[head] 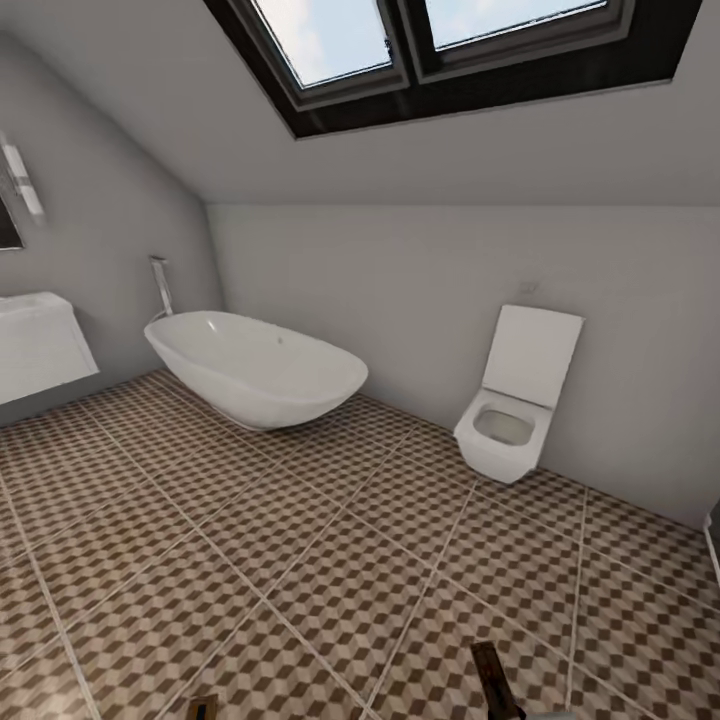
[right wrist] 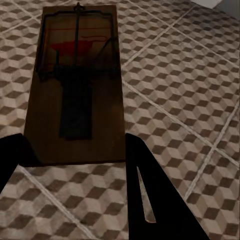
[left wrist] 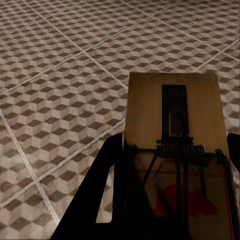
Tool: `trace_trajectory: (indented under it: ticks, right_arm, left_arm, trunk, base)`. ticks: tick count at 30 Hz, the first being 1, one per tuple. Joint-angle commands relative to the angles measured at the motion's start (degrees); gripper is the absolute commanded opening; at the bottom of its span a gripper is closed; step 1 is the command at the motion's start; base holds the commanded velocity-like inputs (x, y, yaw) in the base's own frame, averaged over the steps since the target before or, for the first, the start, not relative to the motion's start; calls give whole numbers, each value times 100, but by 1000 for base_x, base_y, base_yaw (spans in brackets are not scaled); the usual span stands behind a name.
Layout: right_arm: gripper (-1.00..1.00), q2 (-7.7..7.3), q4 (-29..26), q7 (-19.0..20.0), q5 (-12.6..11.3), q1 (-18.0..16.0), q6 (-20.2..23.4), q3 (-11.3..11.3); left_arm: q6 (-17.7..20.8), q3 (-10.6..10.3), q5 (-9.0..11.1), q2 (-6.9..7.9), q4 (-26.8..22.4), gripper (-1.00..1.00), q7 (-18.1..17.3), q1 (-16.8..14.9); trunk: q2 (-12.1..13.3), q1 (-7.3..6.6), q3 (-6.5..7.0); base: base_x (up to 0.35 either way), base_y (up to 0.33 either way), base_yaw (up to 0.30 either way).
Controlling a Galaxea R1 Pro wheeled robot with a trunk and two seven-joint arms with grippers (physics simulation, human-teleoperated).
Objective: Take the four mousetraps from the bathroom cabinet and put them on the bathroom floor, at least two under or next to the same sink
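The bathroom floor is spread wide ahead; the sink is seen far left, nearer the left arm. A mousetrap is gripped lengthwise in the left end effector; another mousetrap is gripped in the right end effector, above the tiles.

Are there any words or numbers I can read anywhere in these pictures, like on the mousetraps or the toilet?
None can be read.
The mousetrap in the left gripper: a red mark, no letters.
The mousetrap in the right gripper: the same, no letters.
The toilet, bathtub and bathroom floor: no text.
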Motion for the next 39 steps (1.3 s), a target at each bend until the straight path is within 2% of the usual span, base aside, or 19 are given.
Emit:
trace_trajectory:
  ticks: [1,39]
  right_arm:
    - [-100,1,3,-4,43,-3,-18,-23]
    - [-100,7,9,-4,43,-3,-18,-23]
  left_arm:
    - [-27,35,-41,0,21,-100,30,-10]
    - [114,35,-41,0,12,-100,30,-10]
  trunk:
    - [-3,3,-5]
    - [-3,3,-5]
  base:
    - [341,0,284]
    - [341,0,284]
